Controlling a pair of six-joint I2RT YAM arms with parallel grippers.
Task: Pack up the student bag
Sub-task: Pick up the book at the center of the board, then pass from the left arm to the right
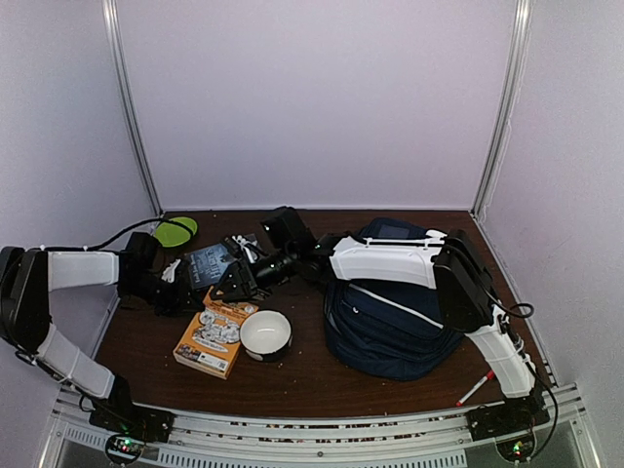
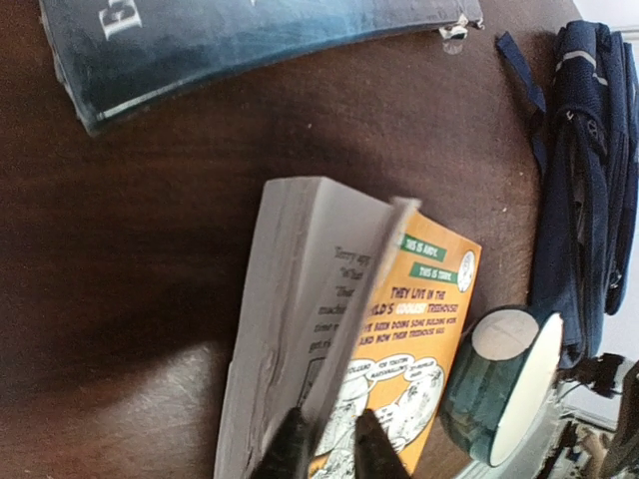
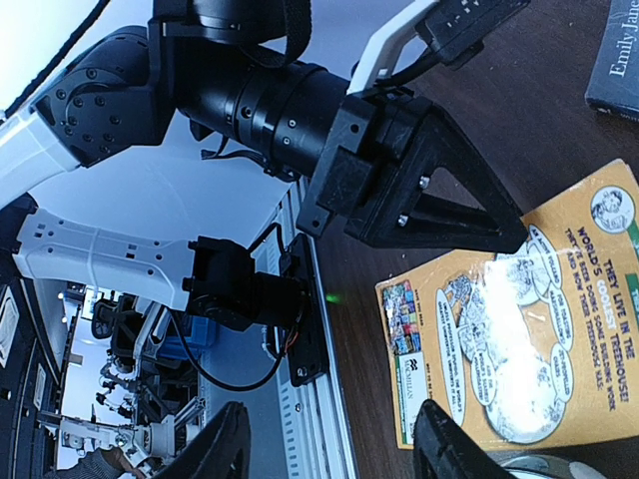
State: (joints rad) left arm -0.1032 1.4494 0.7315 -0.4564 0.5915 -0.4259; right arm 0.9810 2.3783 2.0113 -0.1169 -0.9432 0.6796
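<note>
Left wrist: left fingers (image 2: 288, 451) narrow, pinched on the back cover of the orange paperback (image 2: 429, 329). Cover is lifted off the page block and the rest of the book lies flat on the worktop (image 2: 150, 249). Green-sided bowl (image 2: 499, 384), white inside, sits just beside the book's corner. Dark teal book (image 2: 250, 40) lies apart from it, further along the worktop.

Right wrist: right fingers (image 3: 225, 444) wide, nothing between them. They hang off the surface, facing the left arm's black wrist housing and the paperback's cover.

Top external: student bag (image 1: 390, 327) lies flat on the right half of the worktop, navy with white stripes. The right arm's white forearm crosses over its upper part. Can't tell if it's zipped or open. Bowl is near its left side, paperback just left of the bowl. Both arms meet mid-worktop above the paperback. Lime-green disc (image 1: 175, 231) at back left by the wall. Red-and-white pen (image 1: 475, 388) at front right, near the right arm's base.
</note>
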